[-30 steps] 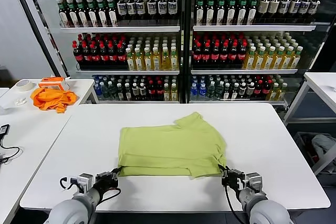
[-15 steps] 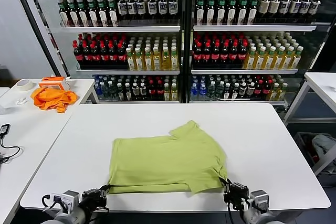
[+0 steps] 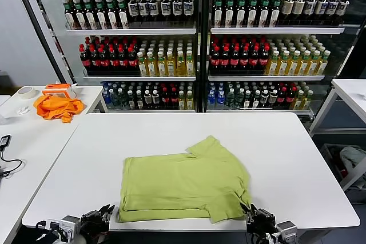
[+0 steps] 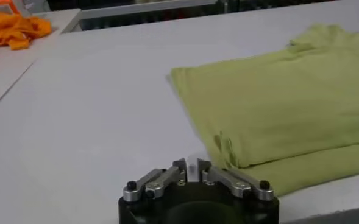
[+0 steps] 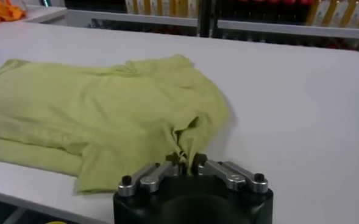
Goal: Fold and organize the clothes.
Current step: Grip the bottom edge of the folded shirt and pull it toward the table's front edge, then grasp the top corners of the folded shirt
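A lime T-shirt (image 3: 183,180) corner is being released by the right gripper (image 5: 189,163); the left gripper (image 4: 191,169), nearly closed, holds nothing beside the hem. Regrasping is needed for folding.

White rectangular worktop (image 3: 297,158) in the centre. Far behind it, two black-framed glass-door drinks fridges (image 3: 197,44) with white shelves packed with bottles. Left: second white table (image 3: 23,141) carrying a bright orange crumpled cloth (image 3: 56,107), a tape roll (image 3: 26,92) and a black cable (image 3: 7,167). Right: another white table (image 3: 350,92). Pale wall far left.
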Available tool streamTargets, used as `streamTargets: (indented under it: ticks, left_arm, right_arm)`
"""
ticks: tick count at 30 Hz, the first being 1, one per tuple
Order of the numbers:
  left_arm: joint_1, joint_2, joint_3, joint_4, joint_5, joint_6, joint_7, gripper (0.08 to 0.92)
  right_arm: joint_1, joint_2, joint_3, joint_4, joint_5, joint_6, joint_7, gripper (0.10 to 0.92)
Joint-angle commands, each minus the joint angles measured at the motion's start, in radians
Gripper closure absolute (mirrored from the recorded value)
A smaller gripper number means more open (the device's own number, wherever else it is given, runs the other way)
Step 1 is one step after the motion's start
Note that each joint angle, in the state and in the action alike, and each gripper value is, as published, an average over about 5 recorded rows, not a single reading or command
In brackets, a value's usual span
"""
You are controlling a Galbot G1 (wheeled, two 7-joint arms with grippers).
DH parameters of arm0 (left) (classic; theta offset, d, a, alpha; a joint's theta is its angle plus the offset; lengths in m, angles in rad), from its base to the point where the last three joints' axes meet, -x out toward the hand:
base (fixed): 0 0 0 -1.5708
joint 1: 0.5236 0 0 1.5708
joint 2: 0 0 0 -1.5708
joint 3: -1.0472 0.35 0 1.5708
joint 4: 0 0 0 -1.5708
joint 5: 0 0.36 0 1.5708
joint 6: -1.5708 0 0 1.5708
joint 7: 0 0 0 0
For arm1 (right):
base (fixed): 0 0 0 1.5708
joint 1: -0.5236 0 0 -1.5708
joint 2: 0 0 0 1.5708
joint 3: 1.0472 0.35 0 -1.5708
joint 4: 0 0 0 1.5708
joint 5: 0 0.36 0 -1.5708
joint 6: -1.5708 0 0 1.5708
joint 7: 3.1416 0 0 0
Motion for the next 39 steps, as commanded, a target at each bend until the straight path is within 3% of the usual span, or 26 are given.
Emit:
streamTargets:
  ticks: [1,8,13,15,19,30,39]
  left_arm:
    - [-0.015,0.026,-0.039,-0.043,0.018,-0.031,-0.018,0.683]
    - [-0.134,0.114,-0.095,-0.031,-0.041,-0.032,-0.01,0.483]
    - [-0.277,0.146,0.0,0.135,-0.042,-0.092,0.067,0.336]
    - [-0.339,0.149,0.045,0.219,-0.063,-0.119,0.11,0.284]
    - [-0.454,0.146,0.118,0.306,-0.137,-0.106,0.112,0.195]
    - [-0.678,0.111,0.3,0.468,-0.236,-0.059,0.113,0.177]
    - [-0.763,0.063,0.405,0.554,-0.214,-0.069,0.139,0.177]
  right_arm:
    - [0.005,-0.05,0.06,0.039,0.049,-0.005,-0.049,0.581]
    - [0.218,-0.145,0.137,0.04,0.221,-0.043,-0.042,0.399]
    - [0.601,-0.118,-0.106,-0.198,0.227,-0.058,-0.006,0.257]
    - [0.751,-0.086,-0.22,-0.319,0.223,-0.059,0.0,0.221]
    - [0.961,-0.008,-0.397,-0.508,0.212,-0.059,0.016,0.204]
    - [1.252,0.226,-0.625,-0.895,0.182,-0.057,0.025,0.203]
    - [1.222,0.297,-0.618,-1.013,0.141,-0.057,0.049,0.203]
